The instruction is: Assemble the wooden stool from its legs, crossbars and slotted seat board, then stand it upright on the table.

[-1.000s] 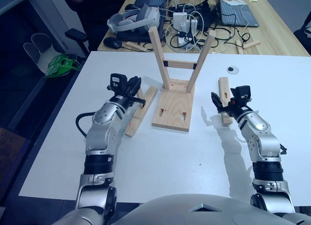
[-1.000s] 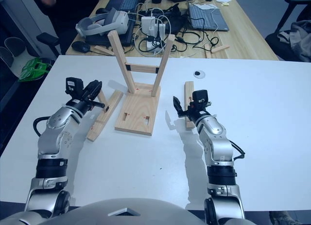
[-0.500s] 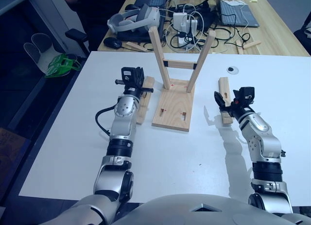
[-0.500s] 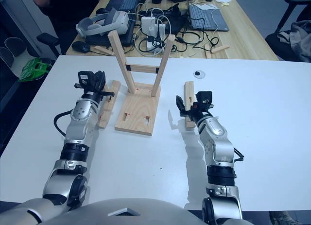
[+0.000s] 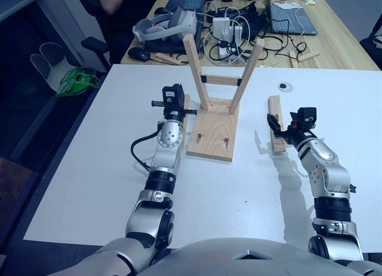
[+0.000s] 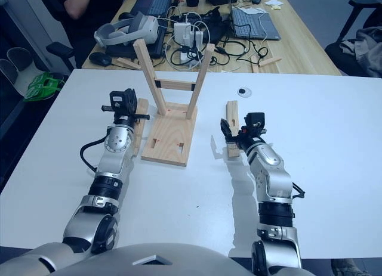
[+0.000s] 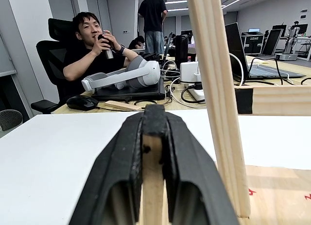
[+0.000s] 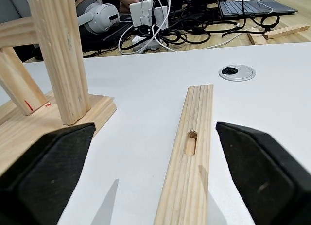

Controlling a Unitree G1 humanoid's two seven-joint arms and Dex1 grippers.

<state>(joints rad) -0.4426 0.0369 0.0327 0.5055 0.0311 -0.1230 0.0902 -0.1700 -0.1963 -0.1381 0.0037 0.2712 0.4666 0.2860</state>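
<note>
Tabletop (image 5: 239, 186): left fingers (image 7: 121, 171) clamp leg (image 7: 153, 186); right fingers (image 8: 43, 162) wide.

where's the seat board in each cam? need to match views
Left eye: seat board mid-table, two upright legs on it.
Right eye: seat board left of centre.
Left wrist: seat board beneath the near upright leg.
Right wrist: seat board under both upright legs.
Shared landmark: white headset on the desk behind.

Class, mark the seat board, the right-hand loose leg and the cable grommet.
Seat board (image 5: 212, 149): left eye view, front face.
Loose leg (image 5: 274, 106): left eye view, far end.
Cable grommet (image 5: 285, 85): left eye view, centre.
</note>
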